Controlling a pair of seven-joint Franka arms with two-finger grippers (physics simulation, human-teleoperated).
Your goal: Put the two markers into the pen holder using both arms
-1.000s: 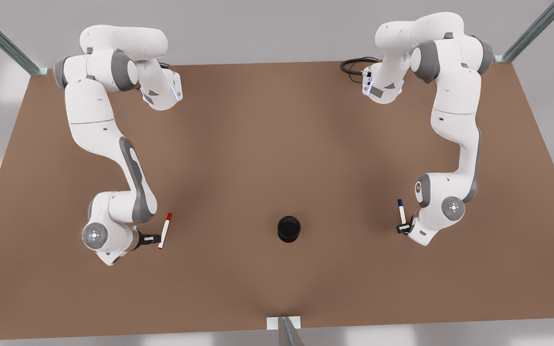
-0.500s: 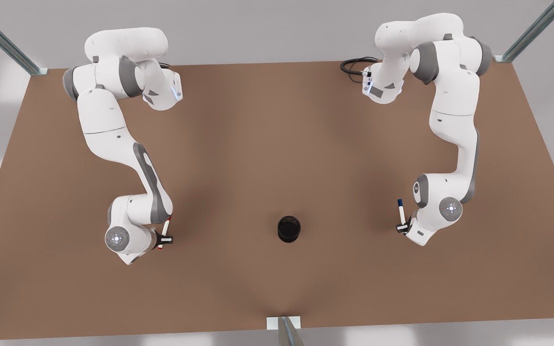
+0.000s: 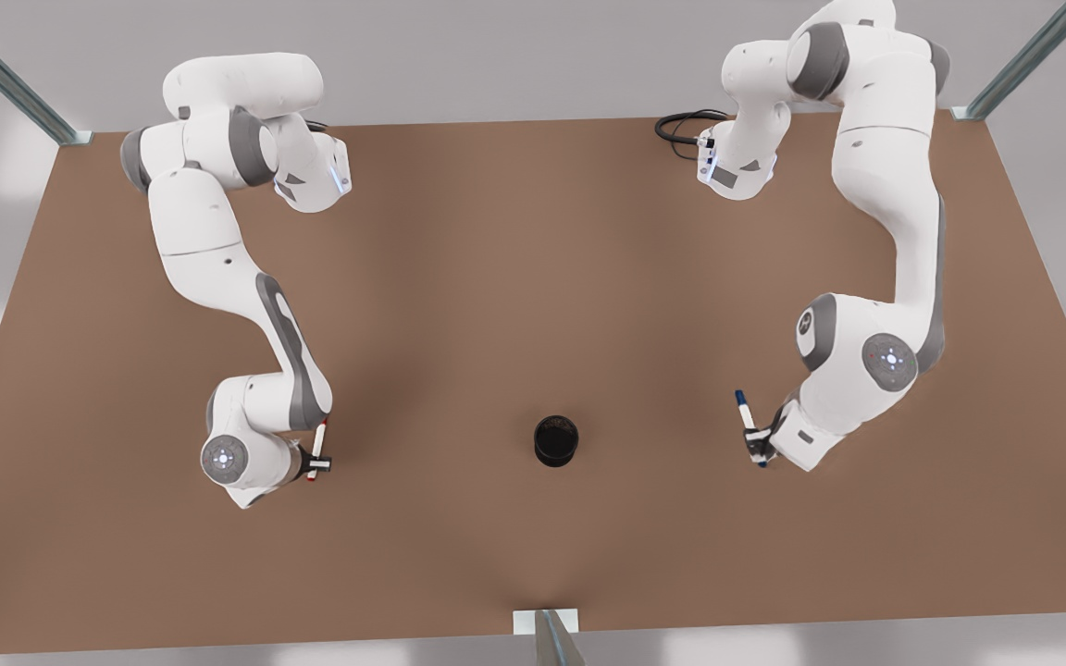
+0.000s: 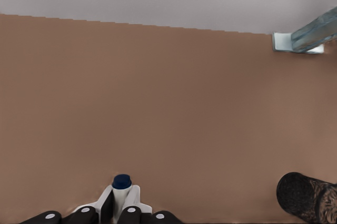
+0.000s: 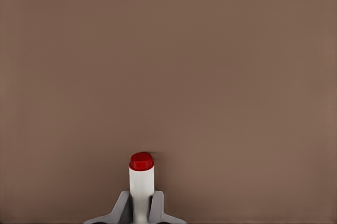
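Two markers are being held, one in each gripper, but only the blue one is off the brown table. The left gripper (image 3: pixel 757 448), on the front view's right, is clamping the blue marker (image 3: pixel 748 421) low on its barrel, fingers closed around it. The right gripper (image 3: pixel 316 461), on the front view's left, is pinching the red marker (image 5: pixel 141 182) the same way, its fingers (image 5: pixel 120 208) pressing the white barrel on both sides. Between them, well apart from each, the pen holder (image 3: pixel 556 440) is standing upright with its opening free. Both markers look light, stiff and smooth, so a pinch near mid-barrel should suit, though each may swivel in the grip. The holder looks light enough to tip if knocked.
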